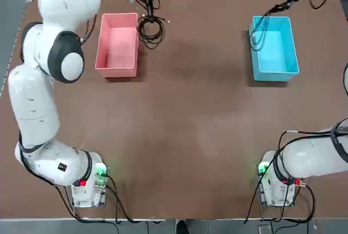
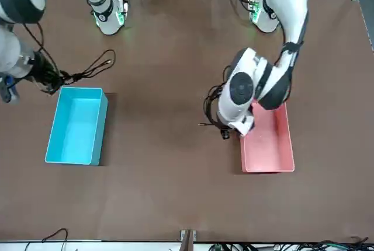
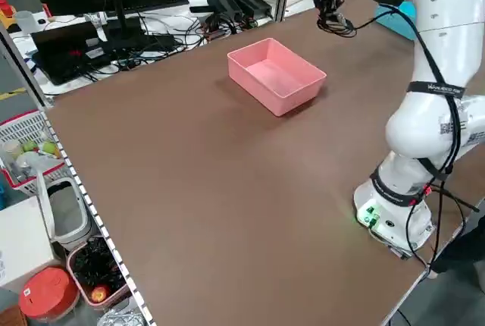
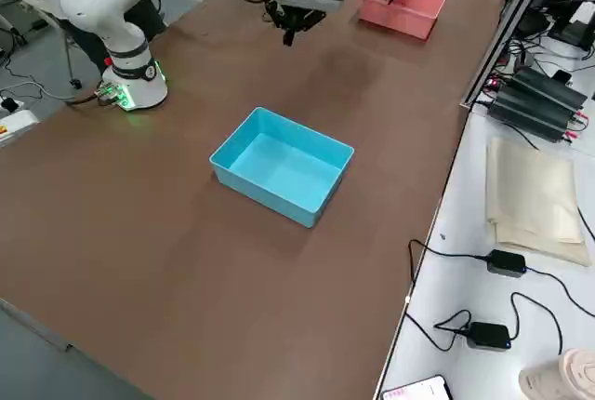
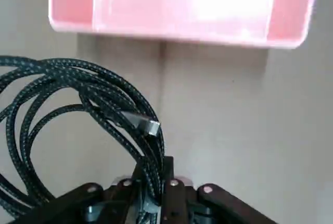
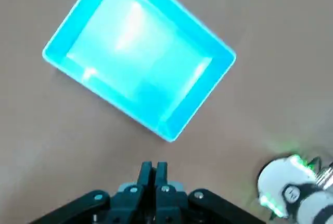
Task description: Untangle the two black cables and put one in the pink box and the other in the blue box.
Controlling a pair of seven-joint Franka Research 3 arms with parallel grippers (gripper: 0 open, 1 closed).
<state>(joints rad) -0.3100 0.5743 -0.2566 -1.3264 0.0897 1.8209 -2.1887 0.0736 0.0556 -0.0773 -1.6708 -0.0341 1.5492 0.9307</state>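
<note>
Cables apart, delivery step: left gripper [image 5: 154,193] pinching one cable [image 5: 78,94] beside pink box [image 1: 117,43]; right gripper [image 6: 153,174] pinching the other cable [image 2: 87,70] near blue box [image 1: 274,49]. Next: over boxes, release.

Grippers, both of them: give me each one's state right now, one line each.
Left gripper: jaws shut on a coiled black cable, beside the pink box.
Right gripper: jaws shut on the other black cable, beside the blue box.

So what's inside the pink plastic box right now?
Nothing: the rectangular pink plastic box shows only a bare floor. A coiled black braided cable hangs beside it, outside its wall, pinched in the left gripper's fingers.
</note>
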